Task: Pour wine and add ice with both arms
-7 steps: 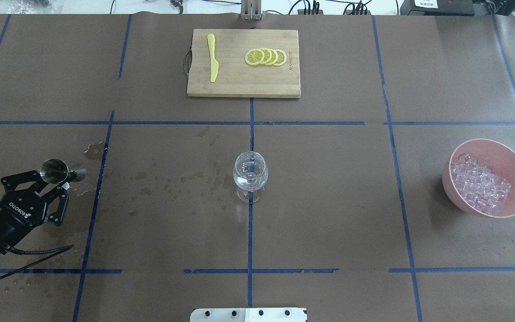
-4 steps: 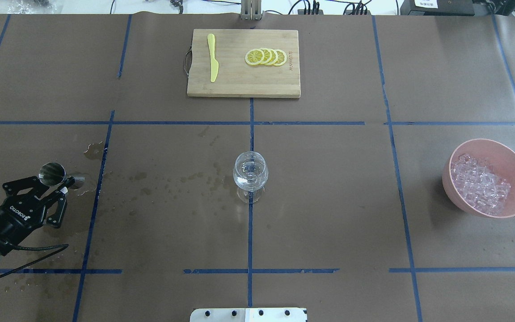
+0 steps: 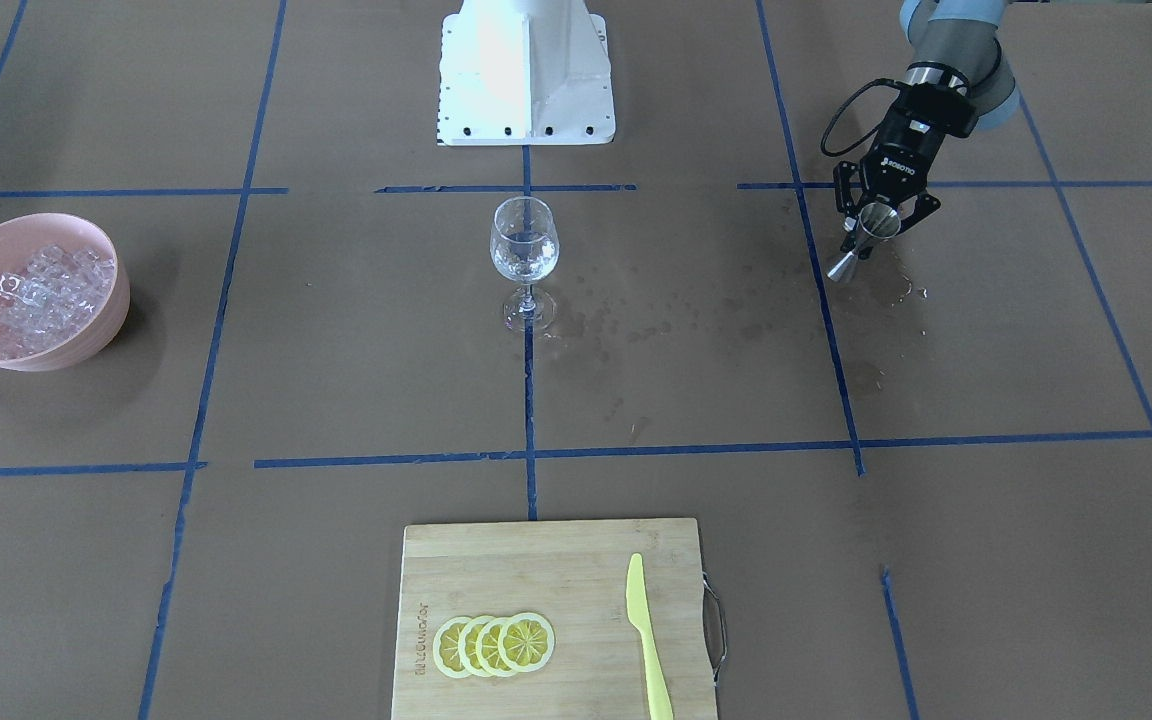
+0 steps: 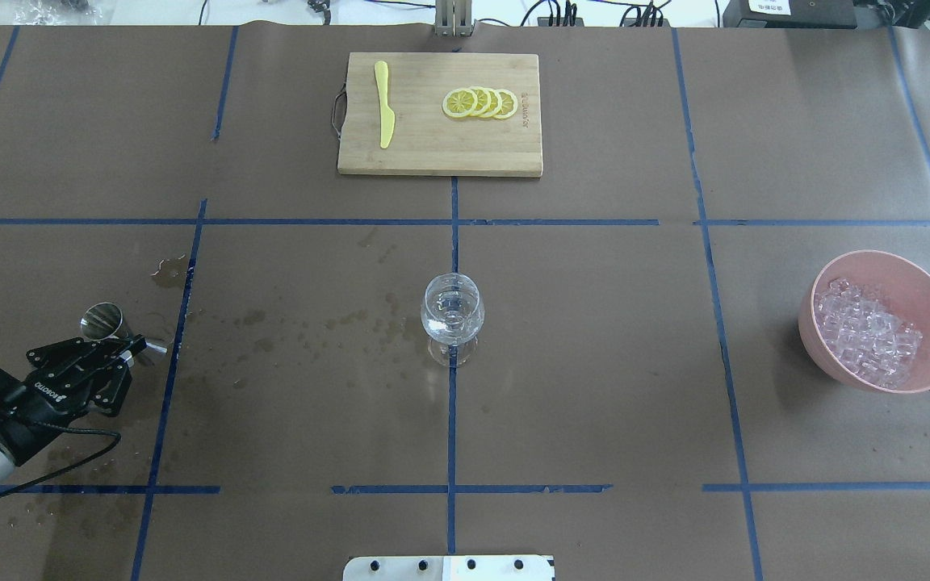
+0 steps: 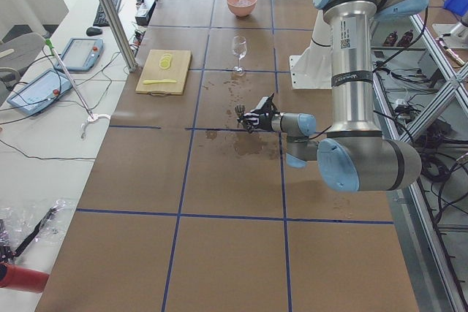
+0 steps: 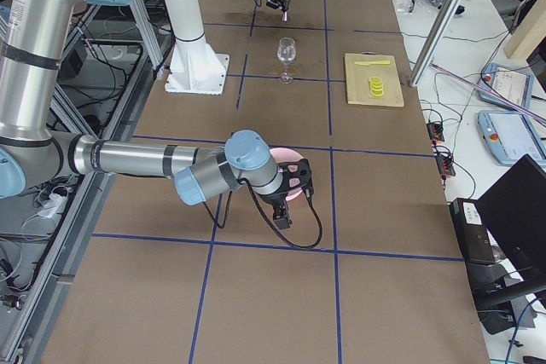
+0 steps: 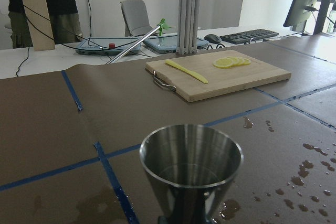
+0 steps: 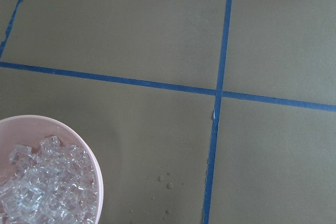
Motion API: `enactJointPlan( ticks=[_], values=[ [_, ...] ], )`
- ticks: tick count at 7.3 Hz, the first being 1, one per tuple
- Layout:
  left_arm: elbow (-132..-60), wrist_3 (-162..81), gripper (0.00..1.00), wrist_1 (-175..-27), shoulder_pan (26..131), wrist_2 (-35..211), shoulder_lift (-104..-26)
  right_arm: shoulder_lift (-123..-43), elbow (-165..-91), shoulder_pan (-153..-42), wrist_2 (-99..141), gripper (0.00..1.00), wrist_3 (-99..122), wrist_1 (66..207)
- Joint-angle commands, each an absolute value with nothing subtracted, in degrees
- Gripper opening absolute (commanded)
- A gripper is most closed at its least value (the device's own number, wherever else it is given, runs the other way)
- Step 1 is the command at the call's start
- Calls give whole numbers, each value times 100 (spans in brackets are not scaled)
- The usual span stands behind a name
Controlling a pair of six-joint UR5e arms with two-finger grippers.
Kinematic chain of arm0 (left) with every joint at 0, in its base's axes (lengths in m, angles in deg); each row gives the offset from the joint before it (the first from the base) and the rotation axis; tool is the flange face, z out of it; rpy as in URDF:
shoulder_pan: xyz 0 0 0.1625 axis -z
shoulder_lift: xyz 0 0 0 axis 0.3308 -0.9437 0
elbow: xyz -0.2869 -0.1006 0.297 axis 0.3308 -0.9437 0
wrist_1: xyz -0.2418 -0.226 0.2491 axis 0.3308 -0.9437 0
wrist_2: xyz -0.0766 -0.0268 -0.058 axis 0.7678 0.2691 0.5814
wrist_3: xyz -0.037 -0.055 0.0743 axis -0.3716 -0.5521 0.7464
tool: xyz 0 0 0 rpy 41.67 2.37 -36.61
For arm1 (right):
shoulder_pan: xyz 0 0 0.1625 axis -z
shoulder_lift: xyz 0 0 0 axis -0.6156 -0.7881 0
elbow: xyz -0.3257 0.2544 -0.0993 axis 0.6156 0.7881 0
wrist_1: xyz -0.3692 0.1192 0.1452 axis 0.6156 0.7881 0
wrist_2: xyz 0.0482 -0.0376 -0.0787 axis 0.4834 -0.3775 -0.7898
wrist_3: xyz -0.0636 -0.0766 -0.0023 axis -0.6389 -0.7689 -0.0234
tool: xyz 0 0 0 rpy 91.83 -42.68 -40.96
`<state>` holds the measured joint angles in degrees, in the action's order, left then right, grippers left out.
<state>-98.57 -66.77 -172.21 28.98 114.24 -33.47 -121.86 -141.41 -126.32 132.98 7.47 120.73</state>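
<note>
Since the earlier frame the left arm (image 3: 958,45) has drawn back toward the robot's edge of the table (image 4: 594,387) and dipped lower, carrying its load along. Nothing else has shifted.

Findings, by size:

1. Right arm (image 6: 145,159) reaches out to the pink bowl (image 4: 921,278) at the robot's right end of the table. The right gripper (image 6: 294,183) hangs over the bowl but shows only in the side view, where its jaws stand fully open. Its wrist camera has the bowl's rim in the lower left corner, so I judge it is not centred over the heap.

2. Left gripper (image 3: 878,222) has its fingers closed on the steel jigger (image 7: 190,169), which stands cup-up over the wet stains (image 4: 328,323). It is well apart from the glass.

3. Wine glass (image 4: 452,311) stands upright at the table's centre on the blue tape line. It appears to hold a little clear liquid. Assessment: thin-walled, top-heavy on a narrow stem, easily tipped or chipped. Anything added should be let go close over the rim.

4. Ice (image 4: 865,331) lies heaped in the bowl, well apart from the glass. Assessment: hard, light, probably slick with melt, and loose enough to shift under a probing finger. Recommended hold: a single cube atop the heap, pinched across two opposite flat faces rather than its corners. Pressure should be moderate, as a hard pinch may shoot it out.
</note>
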Motion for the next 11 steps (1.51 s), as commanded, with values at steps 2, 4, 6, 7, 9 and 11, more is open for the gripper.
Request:
enactJointPlan(
  ticks=[2, 4, 6, 7, 9, 11],
  values=[
    [-9290, -6757, 0, -17219, 2907, 11365, -3642, -12188, -14150, -12632, 13298, 100, 742, 12073],
    [-9174, -6739, 0, -17227, 2907, 11295, -3802, -12188, -14159, -12632, 13298, 100, 734, 12073],
    [-9173, -6731, 0, -17236, 2907, 11295, -3802, -12188, -14159, -12641, 13298, 100, 734, 12073],
    [-9165, -6722, 0, -17245, 2907, 11295, -3794, -12188, -14159, -12632, 13298, 100, 734, 12073],
    [-9165, -6722, 14, -17245, 2916, 11295, -3785, -12188, -14168, -12632, 13298, 100, 742, 12073],
    [-9165, -6713, 29, -17263, 2916, 11295, -3785, -12188, -14177, -12632, 13298, 100, 760, 12073]
  ],
)
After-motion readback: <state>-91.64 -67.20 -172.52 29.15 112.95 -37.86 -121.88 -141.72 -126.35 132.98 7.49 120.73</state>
